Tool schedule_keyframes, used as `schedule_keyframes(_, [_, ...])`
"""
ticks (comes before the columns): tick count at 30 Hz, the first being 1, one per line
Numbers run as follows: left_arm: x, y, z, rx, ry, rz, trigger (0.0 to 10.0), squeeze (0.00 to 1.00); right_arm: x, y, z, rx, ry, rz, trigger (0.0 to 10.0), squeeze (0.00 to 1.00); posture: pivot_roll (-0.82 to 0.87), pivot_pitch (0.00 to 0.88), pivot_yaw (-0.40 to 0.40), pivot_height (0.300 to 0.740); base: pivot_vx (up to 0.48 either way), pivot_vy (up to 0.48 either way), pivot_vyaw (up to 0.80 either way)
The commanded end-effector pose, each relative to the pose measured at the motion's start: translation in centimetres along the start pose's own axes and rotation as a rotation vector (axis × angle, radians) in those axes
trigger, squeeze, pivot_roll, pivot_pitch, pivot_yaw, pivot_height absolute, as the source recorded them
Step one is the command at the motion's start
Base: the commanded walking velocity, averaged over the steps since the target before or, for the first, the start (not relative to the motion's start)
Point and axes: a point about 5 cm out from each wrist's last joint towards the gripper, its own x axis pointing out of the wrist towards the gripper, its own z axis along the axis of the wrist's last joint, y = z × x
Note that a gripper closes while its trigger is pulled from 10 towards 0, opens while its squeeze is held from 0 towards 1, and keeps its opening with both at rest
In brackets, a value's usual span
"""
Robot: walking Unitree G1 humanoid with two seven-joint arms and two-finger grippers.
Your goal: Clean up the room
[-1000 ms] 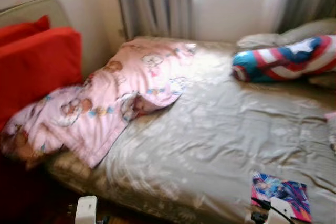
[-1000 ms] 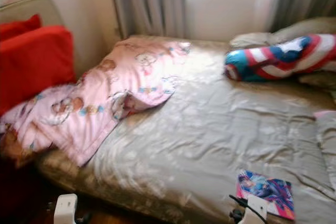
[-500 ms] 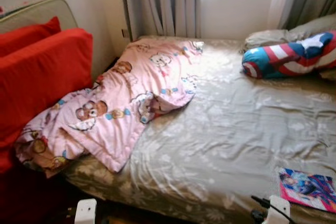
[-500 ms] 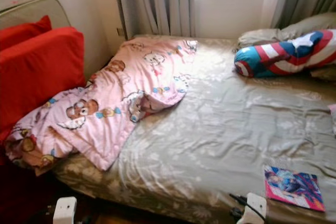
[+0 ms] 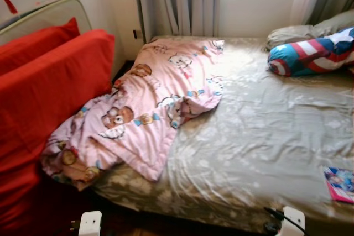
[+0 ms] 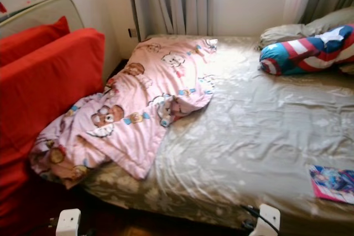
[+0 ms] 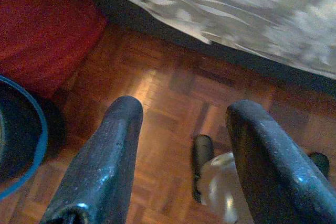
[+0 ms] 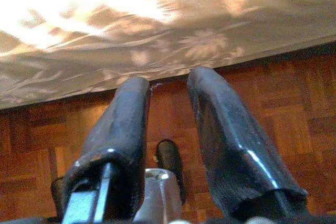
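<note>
The robot stands at the bed's [image 5: 265,136] edge, seemingly choosing what to tidy. Leftmost, red cushions [image 5: 50,92]; then the crumpled pink blanket [image 5: 149,109] spilling off the bed, a likely first grasp. The left hand [image 7: 181,156] hangs spread, empty; the right hand [image 8: 168,129] likewise. A magazine [image 5: 340,183] lies far right.

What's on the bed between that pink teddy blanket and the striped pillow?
Just bare, rumpled beige bedsheet, seen from the head cameras, between the pink blanket and the striped pillow.
</note>
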Motion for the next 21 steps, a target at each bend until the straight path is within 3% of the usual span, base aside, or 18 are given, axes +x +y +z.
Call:
schedule_keyframes(1, [-0.25, 0.31, -0.86, -0.005, 0.030, 0.012, 10.0, 0.00, 0.07, 0.38, 0.06, 0.003, 0.001, 0.011, 10.0, 0.00, -0.09, 0.000, 0.026, 0.740, 0.000, 0.480, 0.00])
schedule_keyframes(12, [-0.29, 0.34, -0.98, -0.013, 0.030, 0.020, 10.0, 0.00, 0.04, 0.32, -0.02, -0.004, 0.002, 0.014, 10.0, 0.00, -0.09, 0.000, 0.025, 0.740, 0.000, 0.480, 0.00])
schedule_keyframes(21, [-0.26, 0.30, -0.83, -0.015, 0.020, 0.022, 10.0, 0.00, 0.06, 0.29, 0.10, -0.003, 0.000, 0.012, 10.0, 0.00, -0.08, 0.000, 0.021, 0.740, 0.000, 0.000, 0.00])
